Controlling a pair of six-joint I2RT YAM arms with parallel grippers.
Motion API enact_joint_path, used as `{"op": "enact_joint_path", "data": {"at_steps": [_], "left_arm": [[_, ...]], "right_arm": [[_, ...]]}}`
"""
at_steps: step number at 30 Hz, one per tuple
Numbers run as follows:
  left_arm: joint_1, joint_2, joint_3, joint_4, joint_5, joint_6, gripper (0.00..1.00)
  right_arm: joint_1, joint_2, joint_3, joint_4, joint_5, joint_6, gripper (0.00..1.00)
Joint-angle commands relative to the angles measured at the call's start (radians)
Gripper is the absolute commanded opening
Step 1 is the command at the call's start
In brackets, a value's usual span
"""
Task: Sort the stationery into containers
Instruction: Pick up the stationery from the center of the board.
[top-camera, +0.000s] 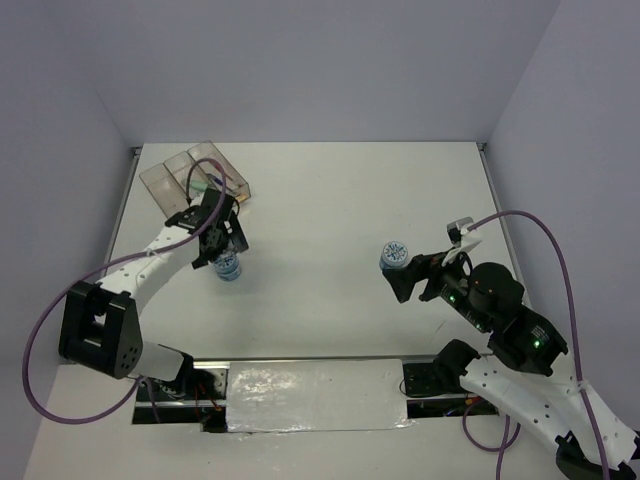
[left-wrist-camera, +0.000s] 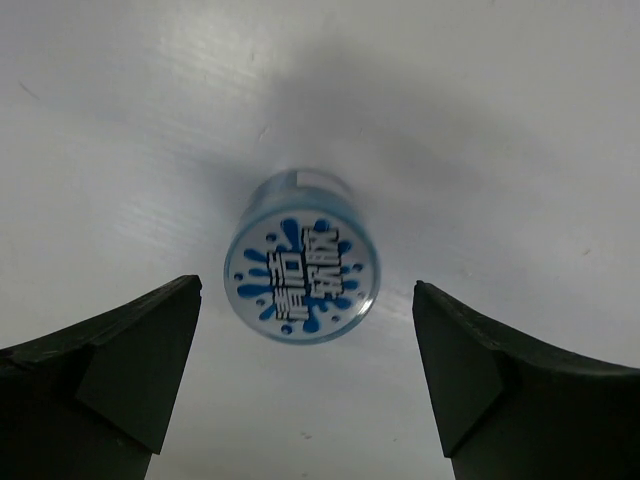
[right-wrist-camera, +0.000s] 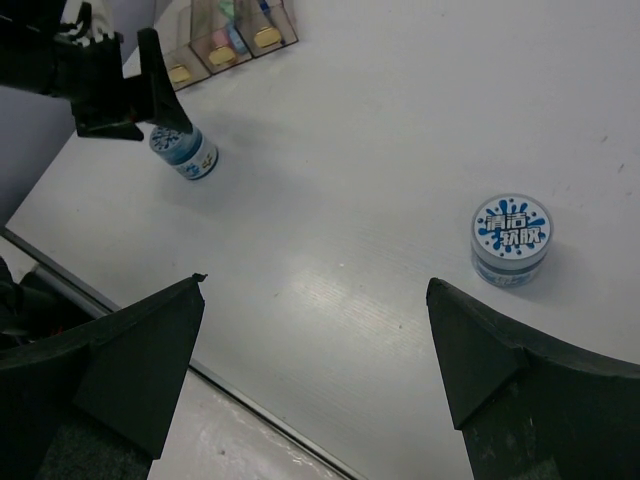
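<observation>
Two round blue-white jars stand on the white table. One jar stands just under my left gripper (top-camera: 224, 250), which is open above it; in the left wrist view the jar (left-wrist-camera: 302, 258) sits ahead of the gap between the two fingers (left-wrist-camera: 120, 370). The other jar (top-camera: 393, 255) stands beside my right gripper (top-camera: 403, 278), which is open and empty; in the right wrist view this jar (right-wrist-camera: 511, 238) is off to the right, outside the gap. The clear containers (top-camera: 195, 175) stand at the far left, holding coloured bars (right-wrist-camera: 238, 28). A thin blue pen shows in one.
The table's near edge with a metal strip (right-wrist-camera: 260, 410) runs below the right gripper. The left arm (right-wrist-camera: 110, 80) and the first jar (right-wrist-camera: 185, 152) show in the right wrist view. White walls (top-camera: 60, 150) enclose the table.
</observation>
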Motion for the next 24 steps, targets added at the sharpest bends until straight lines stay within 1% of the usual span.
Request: {"op": "enact_joint_path", "data": {"at_steps": [1, 6, 7, 15, 17, 18, 19, 20, 21, 23, 24], "left_arm": [[-0.036, -0.077, -0.055, 0.047, 0.03, 0.055, 0.99], [-0.036, -0.042, -0.083, 0.06, 0.045, 0.066, 0.99], [-0.036, -0.024, -0.087, 0.056, 0.021, 0.058, 0.99], [-0.035, 0.053, -0.106, 0.065, -0.034, 0.027, 0.99], [-0.035, 0.055, -0.104, 0.073, -0.039, 0.024, 0.97], [-0.035, 0.055, -0.098, 0.07, -0.048, 0.02, 0.94], [-0.036, 0.055, -0.096, 0.071, -0.054, 0.021, 0.86], [-0.033, 0.053, -0.093, 0.068, -0.071, 0.018, 0.81], [-0.03, 0.061, -0.086, 0.062, -0.08, 0.016, 0.68], [-0.026, 0.072, -0.075, 0.061, -0.09, 0.016, 0.6], [-0.019, 0.085, -0.072, 0.06, -0.085, 0.018, 0.42]], "right_arm": [[0.0, 0.017, -0.024, 0.071, -0.039, 0.011, 1.0], [0.0, 0.03, -0.032, 0.095, -0.075, 0.011, 1.0], [-0.001, 0.034, -0.027, 0.094, -0.078, 0.011, 1.0], [-0.001, 0.022, -0.023, 0.074, -0.067, -0.001, 1.0], [0.0, 0.02, -0.023, 0.077, -0.07, -0.001, 1.0], [0.0, 0.02, -0.024, 0.075, -0.07, -0.001, 1.0], [-0.001, 0.023, -0.024, 0.077, -0.073, -0.001, 1.0], [-0.001, 0.024, -0.024, 0.078, -0.075, -0.001, 1.0], [0.0, 0.022, -0.023, 0.08, -0.081, -0.001, 1.0], [-0.001, 0.024, -0.023, 0.08, -0.079, -0.003, 1.0], [-0.001, 0.024, -0.023, 0.08, -0.081, -0.005, 1.0]]}}
